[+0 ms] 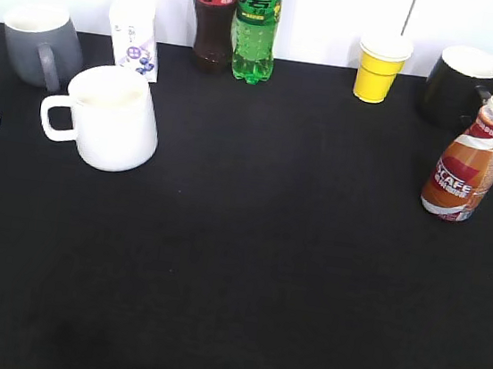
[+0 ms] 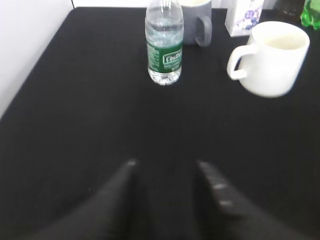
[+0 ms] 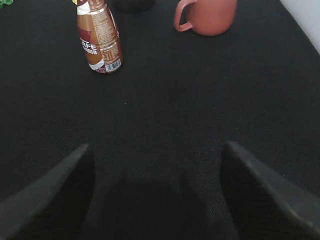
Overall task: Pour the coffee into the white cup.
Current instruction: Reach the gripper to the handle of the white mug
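Observation:
The coffee bottle (image 1: 470, 162) stands upright at the right of the black table, uncapped, with brown coffee and an orange-red and white label. It also shows in the right wrist view (image 3: 99, 37), far ahead and left of my right gripper (image 3: 156, 150), which is open and empty. The white cup (image 1: 111, 118) stands at the left, handle to the left. It shows in the left wrist view (image 2: 272, 57), ahead and right of my left gripper (image 2: 165, 167), which is open and empty. Neither gripper shows in the exterior view.
Along the back stand a grey mug (image 1: 39, 42), a small white carton (image 1: 134, 36), a dark cola bottle (image 1: 211, 18), a green bottle (image 1: 255, 24), a yellow paper cup (image 1: 380, 68) and a black mug (image 1: 461, 85). A water bottle (image 2: 164, 42) stands left; a reddish-brown mug (image 3: 206, 16) right.

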### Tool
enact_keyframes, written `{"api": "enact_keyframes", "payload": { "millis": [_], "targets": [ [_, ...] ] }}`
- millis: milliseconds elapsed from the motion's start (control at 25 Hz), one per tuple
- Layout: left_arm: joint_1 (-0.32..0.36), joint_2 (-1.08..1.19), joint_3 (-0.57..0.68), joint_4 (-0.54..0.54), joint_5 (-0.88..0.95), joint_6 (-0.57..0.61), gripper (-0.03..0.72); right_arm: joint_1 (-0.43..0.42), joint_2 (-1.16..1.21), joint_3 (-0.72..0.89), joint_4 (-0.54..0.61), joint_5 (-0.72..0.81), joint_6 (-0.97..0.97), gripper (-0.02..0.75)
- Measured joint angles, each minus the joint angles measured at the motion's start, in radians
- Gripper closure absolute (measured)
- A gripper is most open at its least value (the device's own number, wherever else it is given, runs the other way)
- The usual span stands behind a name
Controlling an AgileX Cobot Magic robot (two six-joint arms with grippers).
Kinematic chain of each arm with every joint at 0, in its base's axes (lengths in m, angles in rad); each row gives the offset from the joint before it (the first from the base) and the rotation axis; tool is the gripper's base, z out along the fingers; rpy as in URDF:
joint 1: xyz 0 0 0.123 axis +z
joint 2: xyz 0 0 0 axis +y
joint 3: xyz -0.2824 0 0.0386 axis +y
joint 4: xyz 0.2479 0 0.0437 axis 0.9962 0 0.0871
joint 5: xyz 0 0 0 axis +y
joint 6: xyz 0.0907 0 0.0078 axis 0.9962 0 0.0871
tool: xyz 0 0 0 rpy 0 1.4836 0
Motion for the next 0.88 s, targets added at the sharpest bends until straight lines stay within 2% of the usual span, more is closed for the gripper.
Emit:
{"api": "enact_keyframes", "payload": {
  "millis": [80,160,240,320,400,560,640,760,880],
  "targets": [
    [0.000,0.125,-0.051,0.000,-0.107,0.001,0.176,0.000,0.000,0.000,0.000,0.000,0.000,0.146],
    [0.000,0.290,-0.100,-0.022,-0.315,0.070,0.129,0.000,0.000,0.000,0.000,0.000,0.000,0.146],
    [-0.002,0.464,-0.117,-0.071,-0.580,0.130,0.124,0.000,0.000,0.000,0.000,0.000,0.000,0.146],
    [-0.041,0.621,-0.116,-0.087,-0.770,0.139,0.124,0.000,0.000,0.000,0.000,0.000,0.000,0.146],
    [-0.138,0.758,-0.068,-0.108,-0.956,0.141,0.124,0.000,0.000,0.000,0.000,0.000,0.000,0.146],
    [-0.353,0.996,0.120,-0.197,-1.320,0.141,0.124,0.000,0.000,0.000,0.000,0.000,0.000,0.146],
    [-0.417,1.135,0.189,-0.213,-1.519,0.141,0.124,0.000,0.000,0.000,0.000,0.000,0.000,0.146],
    [-0.438,1.343,0.211,-0.213,-1.717,0.130,0.124,0.000,0.000,0.000,0.000,0.000,0.000,0.146],
    [-0.438,1.493,0.211,-0.204,-1.839,0.054,0.124,0.000,0.000,0.000,0.000,0.000,0.000,0.146]
  ]
}}
